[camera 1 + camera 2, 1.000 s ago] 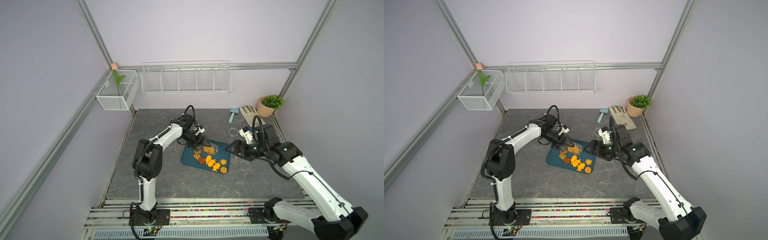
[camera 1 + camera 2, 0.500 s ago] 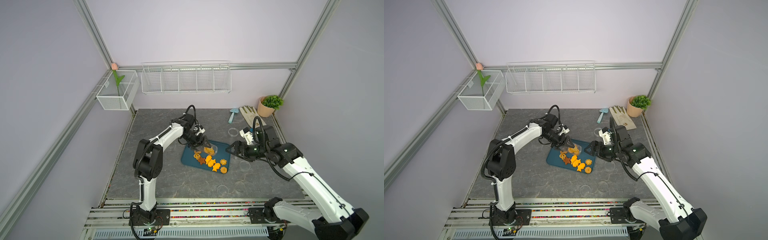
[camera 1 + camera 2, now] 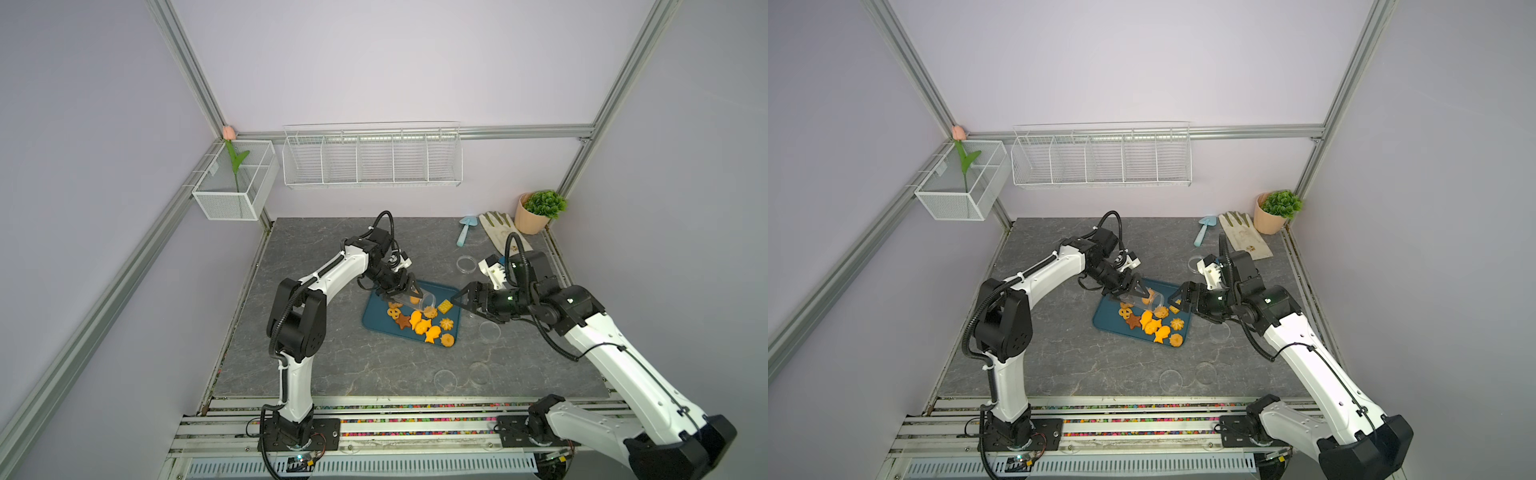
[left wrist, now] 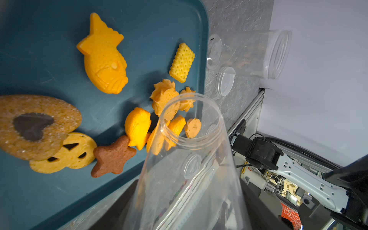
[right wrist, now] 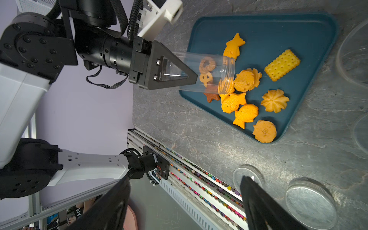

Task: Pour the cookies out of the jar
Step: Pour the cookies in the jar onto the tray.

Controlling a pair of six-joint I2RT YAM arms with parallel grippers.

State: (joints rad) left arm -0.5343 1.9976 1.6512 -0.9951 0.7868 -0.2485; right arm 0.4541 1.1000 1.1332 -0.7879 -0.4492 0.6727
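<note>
Grey stone table [image 3: 332, 361] fills the cell floor in both top views, with a blue tray [image 3: 372, 323] near its middle. My left pincer [image 3: 401, 293] is clenched on the jar [image 3: 411, 301], which lies tipped on its side over the tray's far half, mouth toward my right. The cookies [image 3: 422, 326] lie scattered on the tray, from the jar's mouth to the near right corner. My right pincer [image 3: 457, 300] hangs at the tray's right edge, released and holding nothing.

Left wrist view: the clear jar runs out from me, its open mouth above the cookies. A fish [image 4: 103, 55], a star [image 4: 112, 157] and a waffle [image 4: 182, 62] rest on the tray.

Right wrist view: my two fingers [image 5: 256, 199] stand wide apart, gripping nothing. Across the tray, my left pincer grasps the jar by its closed end.
</note>
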